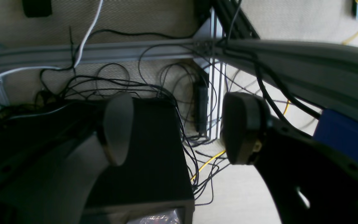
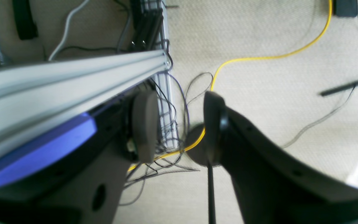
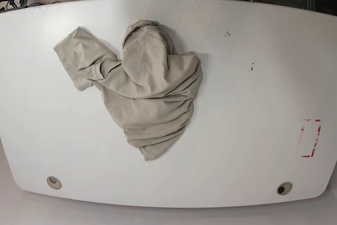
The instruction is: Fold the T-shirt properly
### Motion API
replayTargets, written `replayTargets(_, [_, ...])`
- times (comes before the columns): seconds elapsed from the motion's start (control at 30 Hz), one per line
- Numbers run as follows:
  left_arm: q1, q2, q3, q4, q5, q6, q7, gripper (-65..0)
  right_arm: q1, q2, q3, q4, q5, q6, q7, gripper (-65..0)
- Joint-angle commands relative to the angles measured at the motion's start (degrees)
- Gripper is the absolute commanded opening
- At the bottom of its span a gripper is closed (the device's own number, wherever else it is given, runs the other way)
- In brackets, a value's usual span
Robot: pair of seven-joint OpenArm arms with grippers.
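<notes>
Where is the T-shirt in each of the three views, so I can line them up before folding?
Left wrist view: not in it.
Right wrist view: not in it.
Base view: left of centre, a crumpled heap on the table, the T-shirt reaching from near the far edge past the middle.
Shared landmark: a yellow cable, seen in both wrist views.

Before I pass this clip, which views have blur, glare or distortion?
Left wrist: fingers blurred, background sharper; right wrist: fingers blurred too, yellow cable crisper; base: table's edges bow outward, soft shadow beside the T-shirt.
</notes>
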Motion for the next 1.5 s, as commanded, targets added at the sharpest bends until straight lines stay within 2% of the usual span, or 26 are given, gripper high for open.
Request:
replayTargets(0.0, [3.12,-0.56,-1.49,3.71,0.21,-0.26,-0.44,-24.0,-3.03,-0.41,0.03,6.04,0.05,0.57,-1.45,-41.9])
replayTargets(0.17, [8.39,-2.32,-1.66,11.45,0.21,-0.26,-0.44,-24.0,-7.52,-0.50,0.03,12.63,0.49,0.83,-2.41,-41.9])
replayTargets(0.43, [15.25,-2.41,-1.84,22.52,0.29,-0.17,-0.36,-24.0,-14.11,-0.85,0.03,21.43,0.58,0.83,-2.50,-41.9])
replayTargets(0.57, [18.24,-2.49,-2.01,28.94,0.21,-0.17,4.22,-24.0,-17.36,-1.56,0.20,25.38,0.58,0.92,-2.50,-41.9])
replayTargets(0.7, [21.58,-4.52,-3.07,37.12,-0.06,-0.08,8.70,-24.2,-21.14,-1.73,0.03,30.39,0.58,0.92,-2.50,-41.9])
replayTargets(0.97, [28.52,-4.96,-3.60,50.04,0.21,-0.08,9.14,-24.2,-27.03,-3.93,0.38,38.13,0.58,0.92,-2.59,-41.9])
replayTargets(1.07, [30.81,-6.19,-5.27,53.12,0.21,-0.08,9.14,-24.2,-28.88,-4.11,0.12,40.77,0.58,0.92,-2.59,-41.9])
replayTargets(1.47, [38.02,-6.27,-13.97,61.56,-0.15,-0.35,8.96,-24.2,-35.65,-4.20,0.12,52.63,0.67,0.48,-2.59,-41.9])
